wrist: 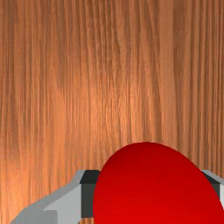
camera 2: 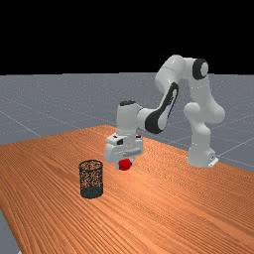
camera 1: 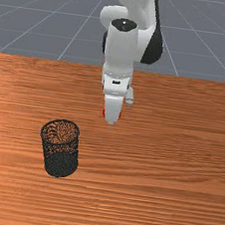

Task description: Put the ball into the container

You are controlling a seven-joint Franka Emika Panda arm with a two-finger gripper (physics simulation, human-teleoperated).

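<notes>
In the front view my gripper point(camera 1: 111, 118) points down, to the right of the container and farther back than it. Red edges of the ball point(camera 1: 104, 113) peep out on both sides of the front finger. The far view has the ball point(camera 2: 124, 164) under the hand, apparently held above the table. The wrist view shows the gripper point(wrist: 151, 197) shut on the ball point(wrist: 153, 186), one pad against each side. A black mesh container point(camera 1: 60, 164), round and open-topped, stands upright, apart from the hand; the far view puts the container point(camera 2: 92, 192) left of the ball.
The wooden table point(camera 1: 167, 167) spreads around and beneath the hand. Its back edge runs behind the hand in the front view. In the far view the arm's base stands at the right.
</notes>
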